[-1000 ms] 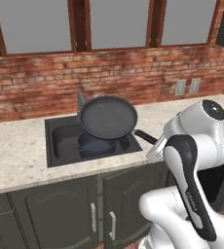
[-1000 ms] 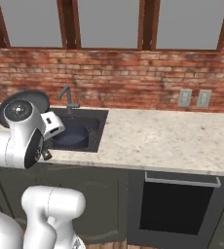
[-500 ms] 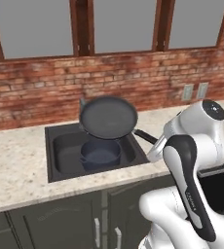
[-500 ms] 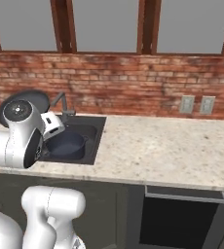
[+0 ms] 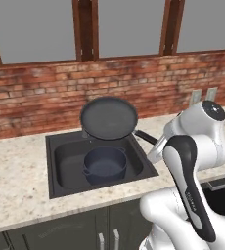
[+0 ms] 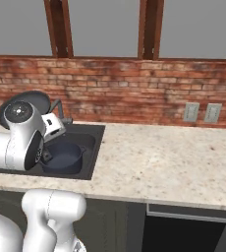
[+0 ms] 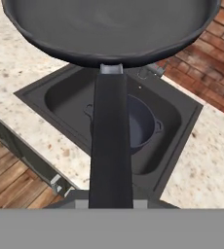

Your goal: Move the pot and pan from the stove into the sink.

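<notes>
Since the earlier frames the whole scene has slid down in the left base view and the sink [image 5: 60,176] sits lower, which is a move of the camera; the pan [image 5: 108,117] is kept at about the same place relative to the arm, raised over the back of the basin. The pot [image 5: 105,163] is seen standing upright inside the sink, at centre frame in the left base view.

In the hand view the pan's [image 7: 109,29] long handle is seen running from bottom centre up to the bowl at the top, with the pot [image 7: 142,127] partly hidden beneath it in the sink [image 7: 182,121]. The gripper is closed on the handle end, though its fingertips are hidden. In the right base view the pan [image 6: 32,99] is largely hidden behind the arm at left, and two wall outlets [image 6: 202,112] are shown on the brick at right. No writing can be read.
</notes>
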Controlling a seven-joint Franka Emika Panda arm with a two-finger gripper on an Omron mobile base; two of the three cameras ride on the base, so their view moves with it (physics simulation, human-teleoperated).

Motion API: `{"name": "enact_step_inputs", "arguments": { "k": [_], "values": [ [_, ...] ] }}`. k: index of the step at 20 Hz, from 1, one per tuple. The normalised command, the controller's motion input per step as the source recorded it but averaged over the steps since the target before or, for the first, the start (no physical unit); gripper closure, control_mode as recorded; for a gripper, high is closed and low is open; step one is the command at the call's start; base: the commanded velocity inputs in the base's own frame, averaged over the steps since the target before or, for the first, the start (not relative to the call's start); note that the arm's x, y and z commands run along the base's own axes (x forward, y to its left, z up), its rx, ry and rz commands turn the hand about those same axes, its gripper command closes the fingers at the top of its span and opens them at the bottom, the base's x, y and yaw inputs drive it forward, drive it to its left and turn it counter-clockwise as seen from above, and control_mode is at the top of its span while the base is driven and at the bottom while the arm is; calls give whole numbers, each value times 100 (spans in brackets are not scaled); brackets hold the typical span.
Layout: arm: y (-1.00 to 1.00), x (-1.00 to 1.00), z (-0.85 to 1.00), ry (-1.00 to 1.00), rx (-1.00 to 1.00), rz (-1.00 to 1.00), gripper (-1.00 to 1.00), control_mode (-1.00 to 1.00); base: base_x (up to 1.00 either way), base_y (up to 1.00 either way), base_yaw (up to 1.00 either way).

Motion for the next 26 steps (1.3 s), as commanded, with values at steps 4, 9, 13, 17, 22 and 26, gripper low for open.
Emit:
{"name": "enact_step_inputs", "arguments": {
  "k": [4, 9, 13, 17, 22, 26],
  "values": [
    [0, 3, 0, 0, 0, 0, 100, -100, 1, 0, 0],
    [0, 28, -4, 2, 0, 0, 100, -100, 0, 0, 0],
    [0, 32, -6, 21, -1, 0, 100, -100, 0, 0, 0],
    [-8, 16, -21, 28, -2, 0, 100, -100, 0, 0, 0],
    [-9, 4, -19, 16, -1, 4, 100, -100, 0, 0, 0],
    [-10, 0, -21, 15, -1, 4, 100, -100, 0, 0, 0]
  ]
}}
